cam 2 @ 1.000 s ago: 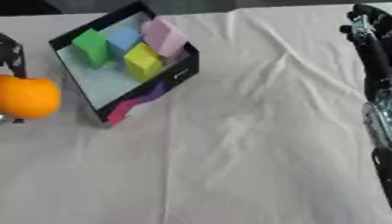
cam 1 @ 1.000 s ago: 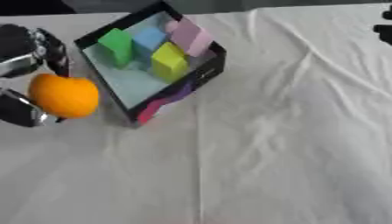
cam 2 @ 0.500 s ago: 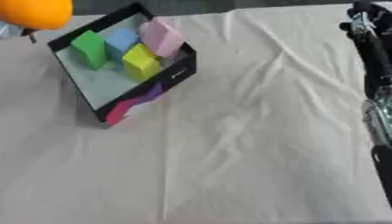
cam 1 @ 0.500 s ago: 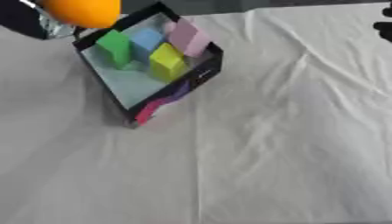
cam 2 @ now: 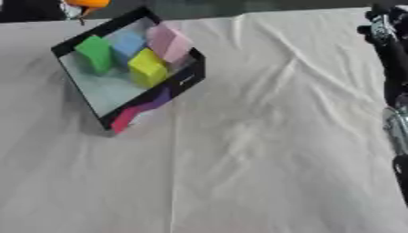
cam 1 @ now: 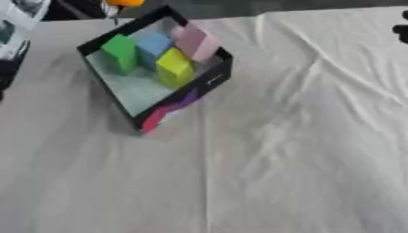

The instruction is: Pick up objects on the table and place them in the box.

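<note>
An orange object (cam 1: 125,2) shows only as a sliver at the far edge, just beyond the far corner of the box (cam 1: 185,93), so most of it is out of view. It appears to be held up there to come down into the box from above, but the left robot hand carrying it shows only in part, and whether it grips the object cannot be told. Being oblong, the object has a long axis.

The box sits on the far left of the cloth-covered tabletop (cam 1: 295,154), turned diagonally with one corner pointing near and its long side running from far right to near left. Inside lie a green block (cam 1: 121,52), a blue block (cam 1: 153,46), a yellow block (cam 1: 174,67) and a pink block (cam 1: 195,41), crowded toward the far side, leaving bare floor at the near left.

The right robot hand (cam 2: 381,25) rests at the far right edge; its fingers are too unclear to judge.
</note>
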You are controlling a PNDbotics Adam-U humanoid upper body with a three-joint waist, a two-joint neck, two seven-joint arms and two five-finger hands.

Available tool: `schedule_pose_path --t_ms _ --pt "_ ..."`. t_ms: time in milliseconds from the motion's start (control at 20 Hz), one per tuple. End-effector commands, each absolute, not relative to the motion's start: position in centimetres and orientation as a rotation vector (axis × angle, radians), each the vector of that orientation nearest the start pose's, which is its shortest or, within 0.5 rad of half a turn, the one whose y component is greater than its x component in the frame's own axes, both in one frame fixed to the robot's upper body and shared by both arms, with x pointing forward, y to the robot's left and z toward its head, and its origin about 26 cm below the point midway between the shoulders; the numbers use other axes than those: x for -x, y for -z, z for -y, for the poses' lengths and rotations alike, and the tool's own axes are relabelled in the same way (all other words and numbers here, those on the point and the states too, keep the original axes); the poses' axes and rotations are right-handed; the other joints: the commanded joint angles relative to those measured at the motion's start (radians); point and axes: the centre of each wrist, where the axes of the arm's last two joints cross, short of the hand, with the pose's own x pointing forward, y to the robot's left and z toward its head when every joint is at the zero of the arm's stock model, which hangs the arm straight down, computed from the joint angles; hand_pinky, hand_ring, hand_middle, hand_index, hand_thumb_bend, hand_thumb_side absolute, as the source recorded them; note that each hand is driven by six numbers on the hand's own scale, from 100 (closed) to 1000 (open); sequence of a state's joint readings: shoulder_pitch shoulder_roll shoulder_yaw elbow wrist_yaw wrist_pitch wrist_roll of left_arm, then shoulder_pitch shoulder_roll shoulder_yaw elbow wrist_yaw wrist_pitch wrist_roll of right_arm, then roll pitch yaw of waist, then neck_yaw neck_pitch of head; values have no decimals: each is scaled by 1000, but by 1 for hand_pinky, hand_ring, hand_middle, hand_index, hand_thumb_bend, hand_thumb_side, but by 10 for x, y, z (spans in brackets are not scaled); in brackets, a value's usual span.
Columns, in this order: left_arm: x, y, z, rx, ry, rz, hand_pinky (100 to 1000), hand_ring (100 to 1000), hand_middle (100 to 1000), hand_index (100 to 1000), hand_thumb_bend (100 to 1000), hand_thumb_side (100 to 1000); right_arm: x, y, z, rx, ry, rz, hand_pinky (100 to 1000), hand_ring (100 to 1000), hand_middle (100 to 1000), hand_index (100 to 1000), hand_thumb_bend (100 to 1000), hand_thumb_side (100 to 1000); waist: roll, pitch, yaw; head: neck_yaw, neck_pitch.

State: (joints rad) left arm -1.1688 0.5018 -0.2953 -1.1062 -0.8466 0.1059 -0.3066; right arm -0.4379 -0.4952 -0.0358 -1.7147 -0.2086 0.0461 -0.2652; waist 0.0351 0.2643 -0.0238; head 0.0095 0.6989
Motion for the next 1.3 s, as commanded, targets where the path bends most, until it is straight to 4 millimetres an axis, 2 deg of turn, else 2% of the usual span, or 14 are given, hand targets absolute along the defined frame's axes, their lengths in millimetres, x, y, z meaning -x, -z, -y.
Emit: schedule_pose_path --t_ms 50,300,400,700,800,850,900,950,1000,1050,1100,1150,1200,1300 --pt "-481 -322 -211 -1244 1259 1603 635 614 531 545 363 100 -349 -219 306 290 -55 2170 866 751 755 796 100 638 -7 -15 -5 18 -20" --pt "-503 -286 -214 -1298 1226 1476 630 610 526 535 364 100 -351 -218 300 257 -49 2170 866 751 755 795 100 648 -14 -8 -13 42 -14" --pt "-505 -277 -216 -1299 1206 1477 622 600 519 529 333 100 -351 -217 300 256 -48 2167 866 750 755 795 100 648 -16 -7 -11 41 -14" --pt "-507 -273 -213 -1301 1128 1566 623 605 528 555 345 100 -352 -217 297 246 -53 2168 866 750 755 795 100 648 -24 -5 -7 39 -20" --pt "-507 -270 -212 -1278 1132 1570 704 712 651 701 418 100 -352 -217 297 245 -56 2167 866 750 755 795 100 648 -24 -5 -6 37 -20" --pt "-507 -269 -210 -1257 1142 1578 825 850 827 879 560 339 -352 -217 297 245 -57 2167 866 750 755 795 100 648 -24 -5 -5 36 -18" --pt "-505 -272 -208 -1234 1150 1609 873 916 893 945 683 538 -352 -217 297 246 -57 2166 867 750 755 795 100 648 -24 -5 -4 34 -17" --pt "-503 -276 -205 -1209 1152 1655 905 941 891 982 754 807 -352 -217 298 248 -56 2165 867 750 755 795 100 649 -25 -5 -3 32 -17" --pt "-500 -283 -203 -1182 1138 1717 899 932 878 977 822 895 -351 -216 298 251 -54 2163 867 750 755 795 100 649 -26 -5 -2 28 -16" --pt "-497 -293 -201 -1170 1117 1778 893 926 864 966 887 918 -351 -216 299 255 -52 2163 867 750 755 795 100 647 -26 -6 0 24 -15" --pt "-492 -305 -199 -1175 1089 1847 882 918 850 950 842 849 -351 -216 300 258 -49 2162 866 750 754 794 100 646 -25 -7 2 22 -14" --pt "-486 -316 -197 -1176 1054 1914 873 912 843 936 709 848 -351 -216 301 261 -45 2163 866 750 754 794 100 654 -24 -9 3 20 -13" --pt "-480 -329 -197 -1175 1014 1978 866 907 837 924 694 674 -350 -216 302 265 -42 2163 866 750 754 795 100 640 -23 -12 6 16 -9" --pt "-463 -352 -201 -1149 913 2092 833 869 793 866 600 594 -349 -217 305 276 -39 2166 866 750 754 795 100 631 -19 -19 12 7 -2"
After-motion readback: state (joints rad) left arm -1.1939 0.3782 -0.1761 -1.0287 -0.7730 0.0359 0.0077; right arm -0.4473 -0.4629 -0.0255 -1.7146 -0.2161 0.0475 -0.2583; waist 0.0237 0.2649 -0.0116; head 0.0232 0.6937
